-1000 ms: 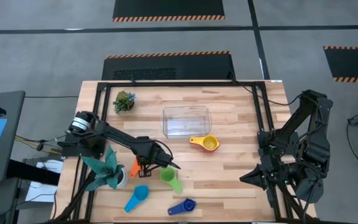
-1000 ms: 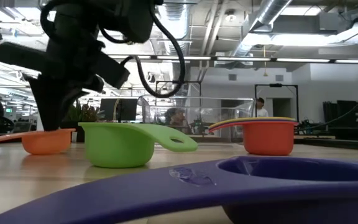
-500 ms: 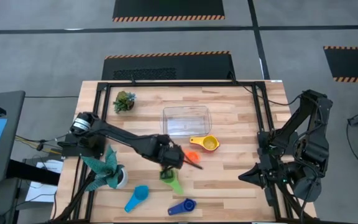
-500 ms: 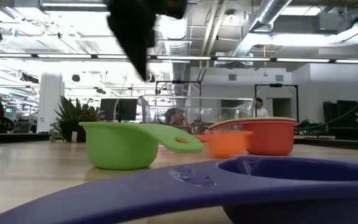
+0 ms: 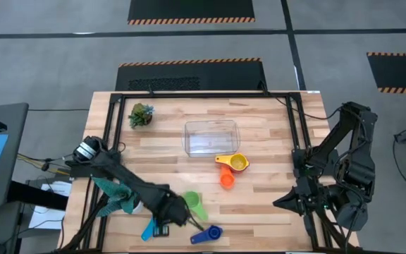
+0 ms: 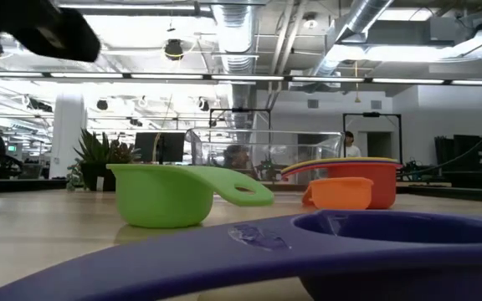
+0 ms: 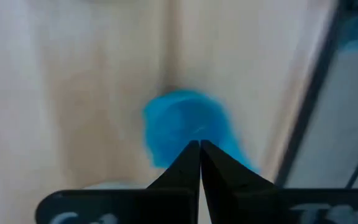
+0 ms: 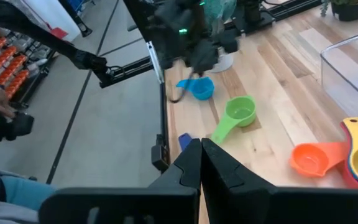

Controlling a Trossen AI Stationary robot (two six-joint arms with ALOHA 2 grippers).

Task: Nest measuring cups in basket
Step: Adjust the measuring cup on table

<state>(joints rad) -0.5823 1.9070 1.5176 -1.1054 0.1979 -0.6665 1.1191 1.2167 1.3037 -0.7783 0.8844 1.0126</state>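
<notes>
Left tool: fingers pressed together, holding nothing, poised over the light blue cup near the tabletop's front edge.
Right tool: fingers closed and empty, raised high over the wood just inside the tabletop's right edge.
Light blue cup: lies just beside the white plant pot, apart from the other cups.
Green cup: on the wood right of the left tool, handle pointing toward the dark blue cup at the front edge.
Orange cup: sits by itself just in front of the yellow cup.
Yellow cup: rests in a red cup, close to the basket's near right corner.
Basket: clear bin at mid-tabletop, no cups in it.
Tabletop: pale wood planks, black rails along the edges; a small green plant at the far left corner.
Room: grey floor with hazard-striped mats; the low view shows ceiling ducts, strip lights, and a person far back.
</notes>
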